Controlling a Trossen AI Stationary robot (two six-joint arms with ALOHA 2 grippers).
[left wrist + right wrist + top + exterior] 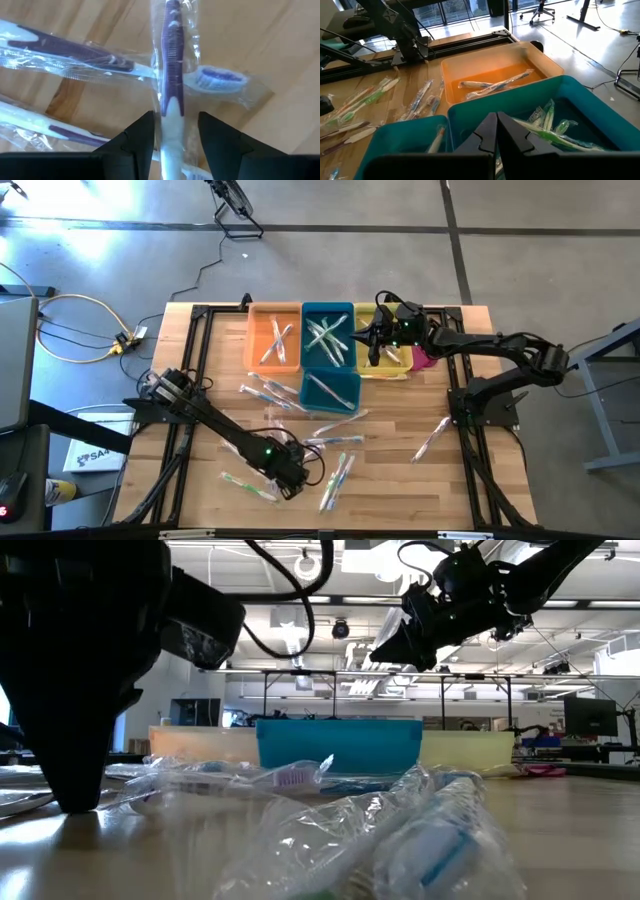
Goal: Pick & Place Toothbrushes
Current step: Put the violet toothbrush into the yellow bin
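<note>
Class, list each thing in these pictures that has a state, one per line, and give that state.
Left gripper: jaws open, straddling a purple toothbrush on the table.
Right gripper: jaws shut, empty, above the teal bin.
Orange bin: holds toothbrushes.
Teal bin: holds toothbrushes.

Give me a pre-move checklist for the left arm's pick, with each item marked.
1. Left gripper down at the table's front, among the loose toothbrushes: ok.
2. Purple-handled toothbrush sits between its fingers: ok.
3. Jaws closed on it: not ok, gaps show either side.
4. Pick free of neighbours: not ok, it lies across another wrapped toothbrush.
5. Right gripper shut, empty, over the bins: ok.
6. Orange bin has room: ok.
</note>
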